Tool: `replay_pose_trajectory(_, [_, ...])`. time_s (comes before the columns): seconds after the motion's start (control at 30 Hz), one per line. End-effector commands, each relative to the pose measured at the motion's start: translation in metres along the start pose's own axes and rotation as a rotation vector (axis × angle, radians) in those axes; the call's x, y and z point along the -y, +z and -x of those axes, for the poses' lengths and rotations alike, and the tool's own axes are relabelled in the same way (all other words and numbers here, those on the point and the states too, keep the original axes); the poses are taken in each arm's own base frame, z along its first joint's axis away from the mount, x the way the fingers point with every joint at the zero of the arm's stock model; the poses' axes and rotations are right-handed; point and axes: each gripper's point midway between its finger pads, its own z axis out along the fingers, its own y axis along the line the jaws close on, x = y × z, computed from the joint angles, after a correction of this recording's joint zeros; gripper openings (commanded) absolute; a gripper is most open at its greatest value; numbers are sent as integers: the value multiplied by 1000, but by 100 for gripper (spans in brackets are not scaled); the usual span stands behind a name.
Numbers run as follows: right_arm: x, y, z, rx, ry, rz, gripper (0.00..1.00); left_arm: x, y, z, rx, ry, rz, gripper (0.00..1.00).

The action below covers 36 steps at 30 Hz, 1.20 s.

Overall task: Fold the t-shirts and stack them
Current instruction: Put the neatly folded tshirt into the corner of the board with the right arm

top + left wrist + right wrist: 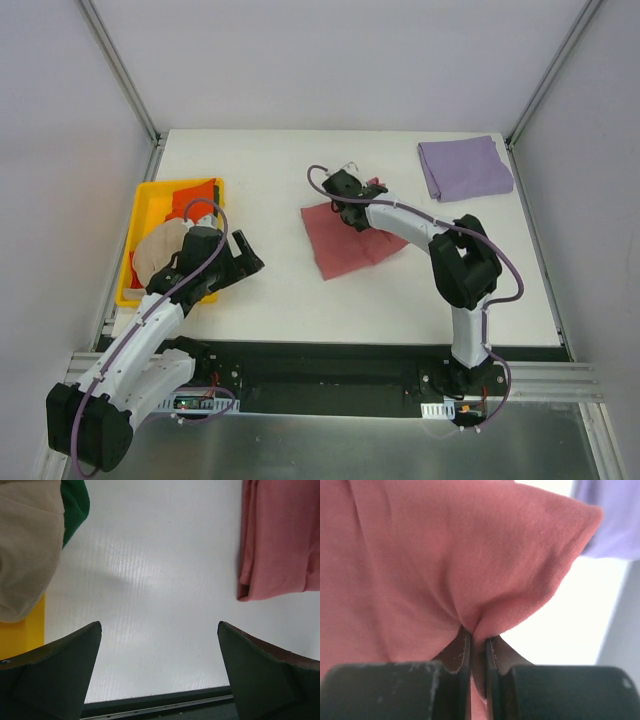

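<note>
The dusty red t-shirt lies partly folded in the middle of the table. My right gripper is shut on a pinch of its cloth at the shirt's far edge. The lavender t-shirt lies folded at the far right. The beige t-shirt, the orange one and a dark green one are in the yellow bin. My left gripper is open and empty over bare table next to the bin, left of the red shirt.
The yellow bin stands at the table's left edge. The white table ends in a dark front rail just below my left fingers. Grey walls close the sides and back.
</note>
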Motion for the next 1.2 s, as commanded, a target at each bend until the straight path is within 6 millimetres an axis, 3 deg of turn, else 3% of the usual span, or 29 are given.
replay_pose_trajectory(0.0, [93, -2, 44, 107, -179, -382, 0, -1, -10, 21, 73, -12, 51, 99])
replay_pose_trajectory(0.13, [135, 3, 72, 168, -224, -525, 0, -7, -13, 27, 96, -12, 97, 99])
replay_pose_trajectory(0.23, [165, 12, 90, 186, -194, -540, 0, -9, -16, 32, 112, -15, 123, 99])
replay_pose_trajectory(0.47, [218, 22, 127, 223, -244, -656, 0, -15, -17, 39, 130, -28, 176, 99])
replay_pose_trajectory(0.87, [293, 6, 146, 181, -179, -804, 0, -10, -19, 48, 146, -35, 188, 99])
replay_pose_trajectory(1.17, [314, -11, 142, 203, -53, -727, 0, -6, -20, 51, 147, -31, 177, 99])
